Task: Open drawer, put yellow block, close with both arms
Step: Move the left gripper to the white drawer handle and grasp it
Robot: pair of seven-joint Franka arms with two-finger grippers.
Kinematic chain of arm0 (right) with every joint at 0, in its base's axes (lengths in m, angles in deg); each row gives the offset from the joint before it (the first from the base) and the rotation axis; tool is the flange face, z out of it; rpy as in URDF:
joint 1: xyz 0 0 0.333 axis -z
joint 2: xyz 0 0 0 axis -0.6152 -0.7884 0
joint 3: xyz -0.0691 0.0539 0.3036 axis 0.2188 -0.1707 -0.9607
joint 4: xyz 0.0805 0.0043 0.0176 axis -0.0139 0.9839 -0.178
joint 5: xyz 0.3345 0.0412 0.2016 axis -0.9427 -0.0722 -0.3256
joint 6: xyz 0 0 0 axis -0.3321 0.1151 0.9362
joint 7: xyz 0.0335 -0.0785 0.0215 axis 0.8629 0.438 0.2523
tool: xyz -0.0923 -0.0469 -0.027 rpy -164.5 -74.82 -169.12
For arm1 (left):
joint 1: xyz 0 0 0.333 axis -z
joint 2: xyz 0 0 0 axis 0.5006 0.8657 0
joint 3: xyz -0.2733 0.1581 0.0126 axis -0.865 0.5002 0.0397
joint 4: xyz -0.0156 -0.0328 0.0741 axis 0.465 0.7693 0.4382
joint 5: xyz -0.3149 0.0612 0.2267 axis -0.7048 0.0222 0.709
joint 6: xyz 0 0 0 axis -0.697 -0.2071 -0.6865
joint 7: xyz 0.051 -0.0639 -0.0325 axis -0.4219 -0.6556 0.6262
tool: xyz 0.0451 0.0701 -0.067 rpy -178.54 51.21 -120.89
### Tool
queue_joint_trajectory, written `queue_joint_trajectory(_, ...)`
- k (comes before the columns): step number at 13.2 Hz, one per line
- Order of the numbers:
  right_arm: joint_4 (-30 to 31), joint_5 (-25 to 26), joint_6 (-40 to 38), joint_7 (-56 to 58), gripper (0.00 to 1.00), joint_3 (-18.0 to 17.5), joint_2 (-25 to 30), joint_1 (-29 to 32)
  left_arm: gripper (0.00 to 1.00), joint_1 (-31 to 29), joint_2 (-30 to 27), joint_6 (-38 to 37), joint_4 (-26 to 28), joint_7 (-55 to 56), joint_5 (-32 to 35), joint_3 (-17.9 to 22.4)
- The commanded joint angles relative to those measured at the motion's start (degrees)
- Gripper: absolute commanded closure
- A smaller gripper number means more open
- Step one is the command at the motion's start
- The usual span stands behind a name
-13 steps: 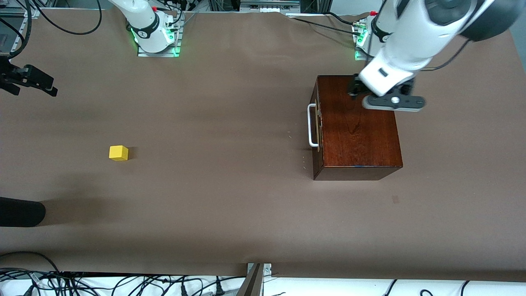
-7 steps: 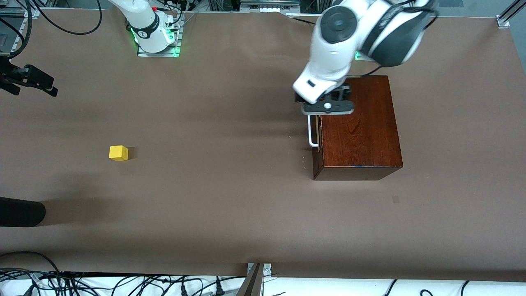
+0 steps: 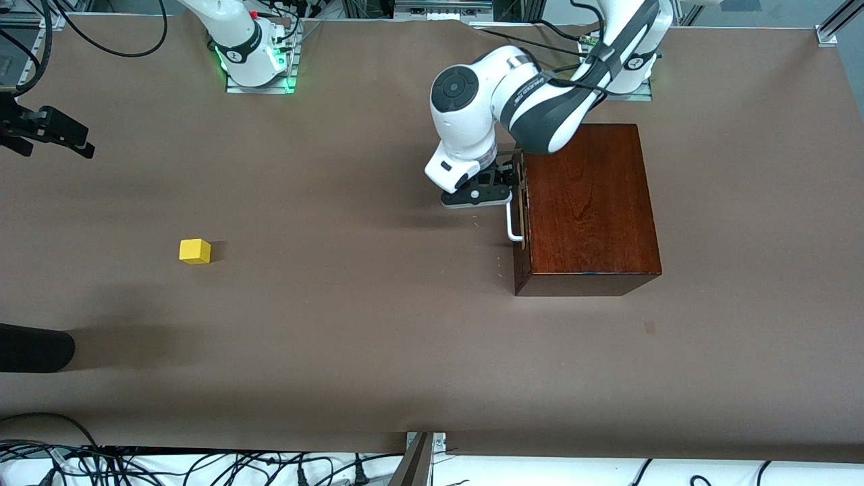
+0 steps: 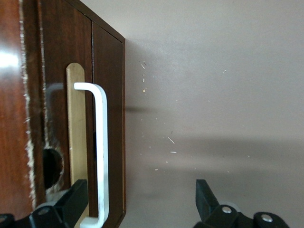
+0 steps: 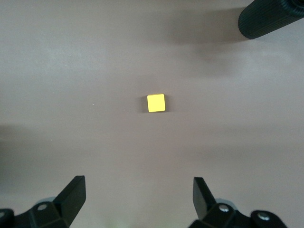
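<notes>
Brown table point(image 3: 378, 324): drawer point(image 3: 520, 202) shut (yellow block point(image 3: 195, 251) apart).

The left arm point(image 3: 513, 101) covers one upper corner of the box point(image 3: 587, 202) and one end of its white handle point(image 3: 513, 226). The drawer's point(image 4: 107, 118) inside is hidden. A black cylinder point(image 3: 34, 347), well apart from the box, is cut by the edge.

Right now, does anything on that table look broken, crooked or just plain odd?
Only wear: the wooden box has pale chipped scuffing along its front edge near the white handle. The drawer sits shut and square, and the yellow block lies flat, untouched.
</notes>
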Motion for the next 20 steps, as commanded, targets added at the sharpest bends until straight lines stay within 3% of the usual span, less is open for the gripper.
queue_joint_trajectory(1,-1.19,0.2,-1.2,-0.26,0.0,-0.17,-0.17,0.13,0.0,0.26,1.15,-0.21,-0.67,0.64,3.25,0.09)
queue_joint_trajectory(10,-1.1,0.11,-1.28,-0.34,0.0,-0.17,-0.17,0.04,0.0,1.05,5.63,1.1,-0.24,0.73,10.55,0.53)
queue_joint_trajectory(14,-1.28,0.11,-1.2,-0.26,0.0,-0.17,-0.17,0.04,0.0,1.05,6.78,3.65,0.47,1.16,10.47,0.62)
queue_joint_trajectory(17,-1.28,0.2,-1.2,-0.26,0.0,-0.09,-0.17,0.13,0.0,1.05,7.22,5.31,0.12,3.79,9.33,0.62)
queue_joint_trajectory(20,-1.28,0.2,-1.2,-0.08,0.0,-0.09,-0.17,0.13,0.0,1.05,7.75,7.08,-0.76,5.12,1.36,0.62)
